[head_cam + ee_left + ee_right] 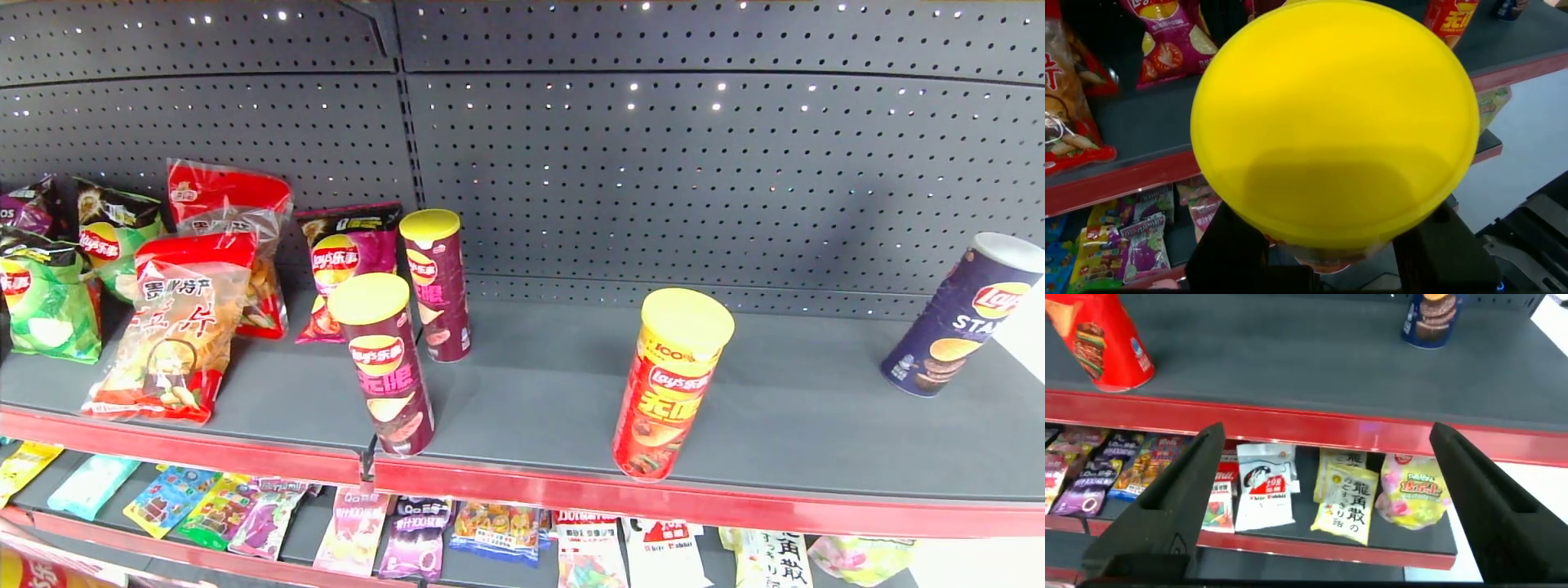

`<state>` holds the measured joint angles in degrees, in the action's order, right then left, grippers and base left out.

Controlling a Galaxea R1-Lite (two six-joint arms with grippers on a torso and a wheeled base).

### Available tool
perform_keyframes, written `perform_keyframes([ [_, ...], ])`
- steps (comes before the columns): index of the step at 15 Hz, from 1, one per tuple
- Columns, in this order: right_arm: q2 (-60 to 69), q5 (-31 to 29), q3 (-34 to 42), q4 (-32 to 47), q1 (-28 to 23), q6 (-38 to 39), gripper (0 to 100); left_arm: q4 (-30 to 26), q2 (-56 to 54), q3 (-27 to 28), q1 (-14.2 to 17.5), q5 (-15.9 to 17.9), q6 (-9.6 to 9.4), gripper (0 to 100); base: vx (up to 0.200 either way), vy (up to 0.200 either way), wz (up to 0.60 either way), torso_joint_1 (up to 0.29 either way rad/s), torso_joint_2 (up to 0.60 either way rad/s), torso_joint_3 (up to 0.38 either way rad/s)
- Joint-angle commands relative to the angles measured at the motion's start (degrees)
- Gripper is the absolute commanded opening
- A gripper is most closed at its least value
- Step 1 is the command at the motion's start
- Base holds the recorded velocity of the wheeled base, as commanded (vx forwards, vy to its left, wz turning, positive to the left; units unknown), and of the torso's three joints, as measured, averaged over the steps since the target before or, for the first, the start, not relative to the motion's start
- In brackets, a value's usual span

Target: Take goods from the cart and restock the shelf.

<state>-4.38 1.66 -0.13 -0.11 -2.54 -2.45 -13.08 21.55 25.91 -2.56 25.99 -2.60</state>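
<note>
A chip can with a yellow lid [1335, 122] sits close before the left wrist camera, and my left gripper [1327, 265] is shut on its body below the lid. It hangs in front of the shelf's red front edge [1127, 175]. My right gripper [1327, 433] is open with nothing between its fingers, level with the red edge [1372, 429] of the upper shelf. On the grey shelf [531, 392] stand a red can [673, 384], two maroon cans [384, 363] [437, 286] and a tilted dark blue can [959, 314].
Chip bags [49, 294] and red snack bags [184, 327] crowd the shelf's left end. Bare shelf lies between the red can and the blue can. Small packets [1347, 494] fill the lower shelf. A pegboard wall [653, 163] backs the shelf.
</note>
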Motion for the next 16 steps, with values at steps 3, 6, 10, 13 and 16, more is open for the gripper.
perform_keyframes([
  [3, 3.41, 0.72, 0.13, 0.02, 2.89, 2.71, 100, -0.10, -0.46, -0.15, 0.01, -0.06, -0.04, 0, 0.000, 0.000, 0.00, 0.000, 0.00, 0.000],
  [6, 4.29, 0.72, 0.13, 0.02, 2.71, 2.71, 100, -0.10, -0.46, -0.07, 0.01, 0.03, 0.05, 0, 0.000, 0.000, 0.00, 0.000, 0.00, 0.000],
  [10, 4.29, 0.63, 0.13, 0.02, 2.71, 2.71, 100, -0.10, -0.46, 0.02, 0.01, 0.38, -0.04, 0, 0.000, 0.000, -0.30, 0.001, 0.00, -0.002],
  [13, 4.29, 0.63, 0.13, 0.02, 2.71, 2.80, 100, -0.10, -0.46, 0.02, 0.01, 0.38, -0.04, 0, 0.000, 0.000, -0.60, 0.001, 0.00, 0.004],
  [16, 4.29, 0.72, 0.13, 0.02, 2.71, 2.80, 100, -0.10, -0.46, 0.02, 0.01, 0.38, -0.04, 0, 0.000, 0.000, -0.40, 0.005, 0.00, 0.002],
])
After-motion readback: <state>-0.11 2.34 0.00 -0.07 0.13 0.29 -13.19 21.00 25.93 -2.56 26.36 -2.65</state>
